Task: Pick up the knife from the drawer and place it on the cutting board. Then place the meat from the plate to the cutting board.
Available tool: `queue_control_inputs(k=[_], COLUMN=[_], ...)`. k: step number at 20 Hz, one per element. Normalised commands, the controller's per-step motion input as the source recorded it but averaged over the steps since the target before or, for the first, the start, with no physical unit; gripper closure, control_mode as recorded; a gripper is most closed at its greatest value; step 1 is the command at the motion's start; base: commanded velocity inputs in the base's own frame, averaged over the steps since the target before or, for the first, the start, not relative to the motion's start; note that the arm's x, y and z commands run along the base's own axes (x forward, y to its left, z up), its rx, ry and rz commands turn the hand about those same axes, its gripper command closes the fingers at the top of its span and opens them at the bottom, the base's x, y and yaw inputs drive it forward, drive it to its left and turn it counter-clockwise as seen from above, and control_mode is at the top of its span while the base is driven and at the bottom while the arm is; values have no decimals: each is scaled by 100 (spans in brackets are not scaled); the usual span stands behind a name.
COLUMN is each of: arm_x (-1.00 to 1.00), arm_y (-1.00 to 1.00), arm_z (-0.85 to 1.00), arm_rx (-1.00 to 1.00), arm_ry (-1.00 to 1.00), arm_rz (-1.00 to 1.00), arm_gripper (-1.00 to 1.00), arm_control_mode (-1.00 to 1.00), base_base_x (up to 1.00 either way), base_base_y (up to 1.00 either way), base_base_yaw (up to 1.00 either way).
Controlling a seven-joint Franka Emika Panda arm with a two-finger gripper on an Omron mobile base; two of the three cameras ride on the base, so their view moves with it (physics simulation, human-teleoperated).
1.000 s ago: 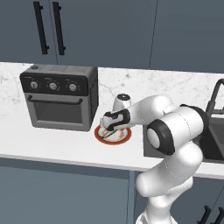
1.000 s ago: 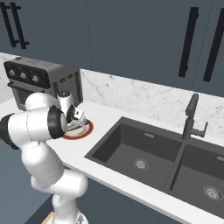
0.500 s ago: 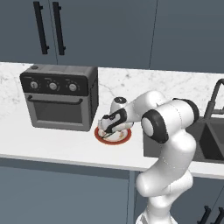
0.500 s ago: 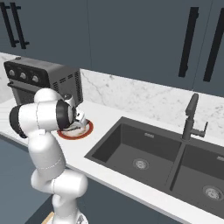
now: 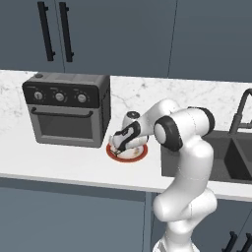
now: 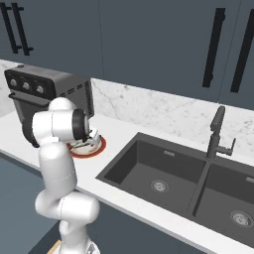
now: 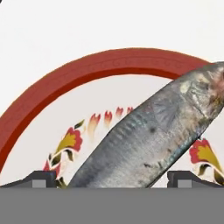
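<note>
The meat point(image 7: 148, 140) lies on the plate point(image 5: 127, 153), a grey-silver fish shape running diagonally across the hand view, from the near edge up toward the far right. The plate carries an orange-red rim and red and yellow painted marks on its white face. It sits on the counter point(image 5: 64, 165), just right of the toaster oven point(image 5: 68, 108) and left of the sink point(image 6: 163, 173).

The claw point(image 5: 117, 145) is low over the plate, directly above the meat. Its jaws stand wide open: in the hand view one dark fingertip point(image 7: 39, 178) shows to the left of the meat and the other to the right, with the meat between them. Whether the tips touch the plate cannot be told.

A faucet point(image 6: 217, 134) rises behind the sink. Dark cabinet doors point(image 5: 123, 34) with black handles hang above the counter.
</note>
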Motion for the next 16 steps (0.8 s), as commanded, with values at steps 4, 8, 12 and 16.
queue_control_inputs(k=[4, 8, 12, 16], arm_x=[26, 19, 4, -21], arm_y=[3, 4, 3, -2], arm_z=[-24, -26, -25, 0], arm_rx=[0, 0, 0, 0], arm_ry=[-1, -2, -7, -14], arm_rz=[0, 0, 0, -1], arm_gripper=[-100, 100, 100, 100], arm_control_mode=[-100, -100, -100, -100], base_base_x=[0, 0, 0, 0], base_base_y=[0, 0, 0, 0], base_base_yaw=[0, 0, 0, 0])
